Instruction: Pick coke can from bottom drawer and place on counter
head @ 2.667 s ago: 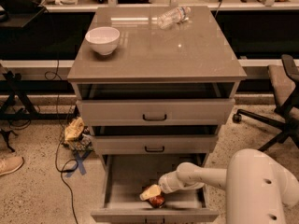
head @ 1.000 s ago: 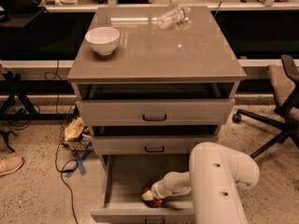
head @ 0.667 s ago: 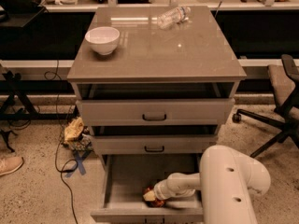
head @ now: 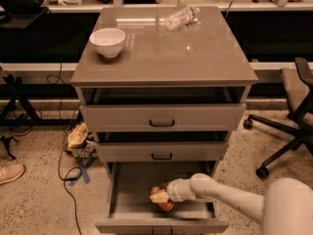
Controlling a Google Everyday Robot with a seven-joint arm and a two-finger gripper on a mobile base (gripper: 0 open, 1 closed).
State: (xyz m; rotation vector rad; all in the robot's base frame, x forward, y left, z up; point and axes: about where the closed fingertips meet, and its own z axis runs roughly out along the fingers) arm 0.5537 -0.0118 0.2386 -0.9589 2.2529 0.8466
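Note:
The bottom drawer (head: 132, 207) is pulled open at the foot of the cabinet. The red coke can (head: 165, 204) lies inside it, near the middle, partly covered by my gripper. My gripper (head: 159, 197) reaches in from the lower right on the white arm (head: 230, 199) and sits right on the can. The counter (head: 166, 48) is the wide grey-brown top of the cabinet, well above.
A white bowl (head: 107, 41) stands on the counter's left. A clear water bottle (head: 181, 17) lies at its back. Two upper drawers (head: 161, 117) sit slightly ajar. An office chair (head: 288, 111) is at the right; cables and a bag (head: 78, 138) lie at the left.
The arm's bulk has swung further to the lower right. The gripper has stayed on the can in the drawer, shifting only slightly.

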